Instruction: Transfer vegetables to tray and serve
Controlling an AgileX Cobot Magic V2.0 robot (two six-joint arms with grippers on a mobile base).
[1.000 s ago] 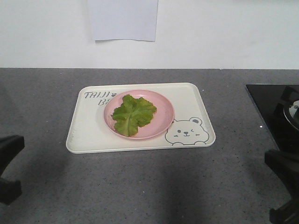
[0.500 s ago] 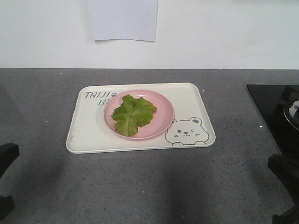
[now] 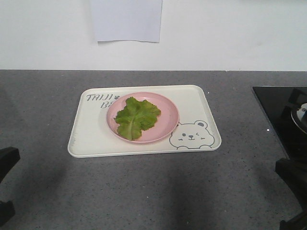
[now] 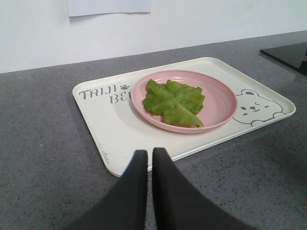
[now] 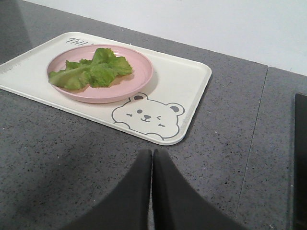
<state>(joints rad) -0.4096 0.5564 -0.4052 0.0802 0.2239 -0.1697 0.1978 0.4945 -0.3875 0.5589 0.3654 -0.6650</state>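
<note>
The green lettuce leaf, the vegetables [image 3: 136, 118], lies on a round pink plate [image 3: 165, 125] that stands on the cream bear tray [image 3: 91, 139] mid-counter. From the left wrist the vegetables [image 4: 173, 101] sit on the plate [image 4: 218, 101] inside the tray [image 4: 112, 139]; my left gripper [image 4: 147, 152] is shut and empty, just short of the tray's near corner. In the right wrist view the vegetables [image 5: 91, 72] and tray [image 5: 184, 91] lie ahead; my right gripper [image 5: 152, 152] is shut and empty over bare counter near the bear drawing. Both arms show only as dark shapes at the front view's bottom corners.
A black stove top [image 3: 283, 115] with a burner fills the counter's right side. A white wall with a sheet of paper [image 3: 126, 20] rises behind the grey counter [image 3: 153, 191].
Both arms have barely moved at the frame's bottom corners over the last second. The tray, plate and leaf have not moved.
</note>
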